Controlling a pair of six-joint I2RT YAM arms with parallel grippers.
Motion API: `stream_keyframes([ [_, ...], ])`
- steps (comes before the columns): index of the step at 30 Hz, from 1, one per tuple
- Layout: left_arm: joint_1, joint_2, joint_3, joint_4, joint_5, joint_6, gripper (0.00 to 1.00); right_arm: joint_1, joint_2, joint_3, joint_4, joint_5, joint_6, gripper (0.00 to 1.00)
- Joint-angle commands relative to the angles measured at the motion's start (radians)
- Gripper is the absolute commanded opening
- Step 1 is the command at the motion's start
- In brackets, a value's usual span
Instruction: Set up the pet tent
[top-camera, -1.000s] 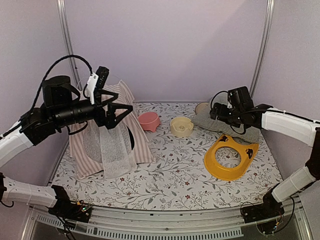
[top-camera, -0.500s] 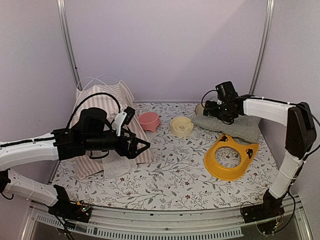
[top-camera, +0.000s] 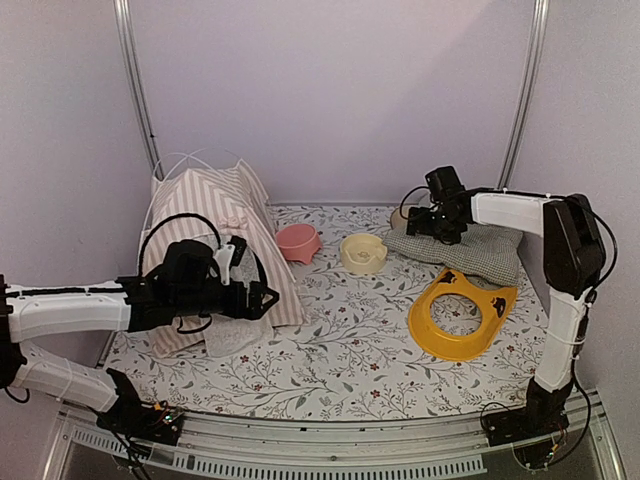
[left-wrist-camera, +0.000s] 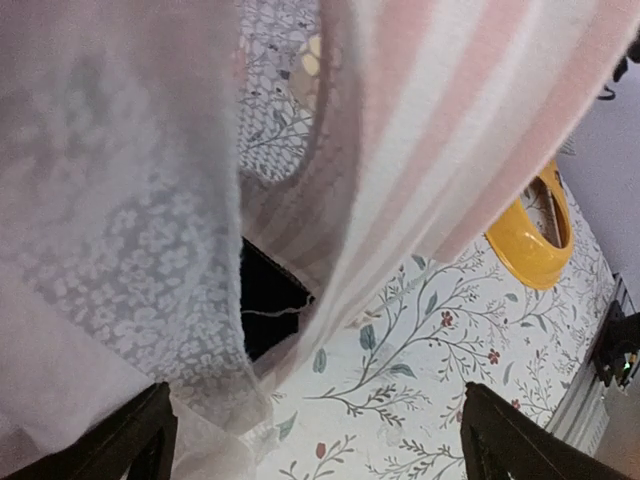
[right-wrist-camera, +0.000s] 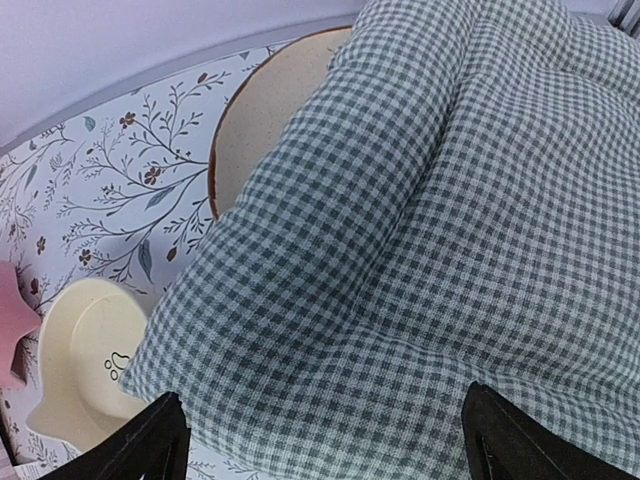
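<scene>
The pet tent (top-camera: 200, 205) stands at the back left, pink-and-white striped, with thin white poles arching over its top. Its sheer white door flap (top-camera: 235, 335) hangs at the front. My left gripper (top-camera: 262, 297) is low in front of the tent and open, holding nothing. In the left wrist view the striped fabric (left-wrist-camera: 450, 150) and the flap (left-wrist-camera: 120, 250) hang just ahead of the left gripper (left-wrist-camera: 315, 440), with a dark gap between them. My right gripper (top-camera: 425, 222) hovers open over the green-and-white checked cushion (right-wrist-camera: 430, 200).
The cushion (top-camera: 470, 250) lies at the back right, partly over a brown-rimmed plate (right-wrist-camera: 260, 130). A pink bowl (top-camera: 298, 241) and a cream bowl (top-camera: 363, 252) sit mid-back. A yellow cat-faced ring (top-camera: 462, 313) lies on the right of the floral mat.
My left arm has dropped from the tent's top to low in front of it. The tent's top is now in clear view with its poles showing. The right gripper shifted slightly left and back over the cushion.
</scene>
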Motion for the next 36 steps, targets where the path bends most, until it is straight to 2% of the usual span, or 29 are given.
stream_keyframes([
  [1, 0.103, 0.057, 0.033, 0.050, 0.024, 0.038, 1.00, -0.002, 0.048, 0.034, -0.006, 0.004, -0.042, 0.96],
  [6, 0.156, 0.138, 0.122, 0.022, 0.031, 0.104, 1.00, -0.010, 0.094, 0.054, -0.009, 0.002, -0.059, 0.96],
  [13, 0.175, 0.155, 0.163, 0.018, 0.095, 0.126, 1.00, -0.028, 0.117, 0.040, 0.005, -0.009, -0.068, 0.96],
  [17, 0.129, 0.118, 0.132, 0.027, 0.107, 0.126, 1.00, -0.031, 0.116, 0.021, 0.019, -0.015, -0.069, 0.95],
  [26, -0.049, -0.002, 0.072, 0.029, 0.012, 0.099, 0.99, -0.034, 0.117, 0.008, 0.041, -0.025, -0.070, 0.95],
  [36, -0.101, -0.035, 0.127, -0.027, -0.015, 0.101, 0.99, -0.039, 0.130, 0.007, 0.034, -0.049, -0.073, 0.90],
])
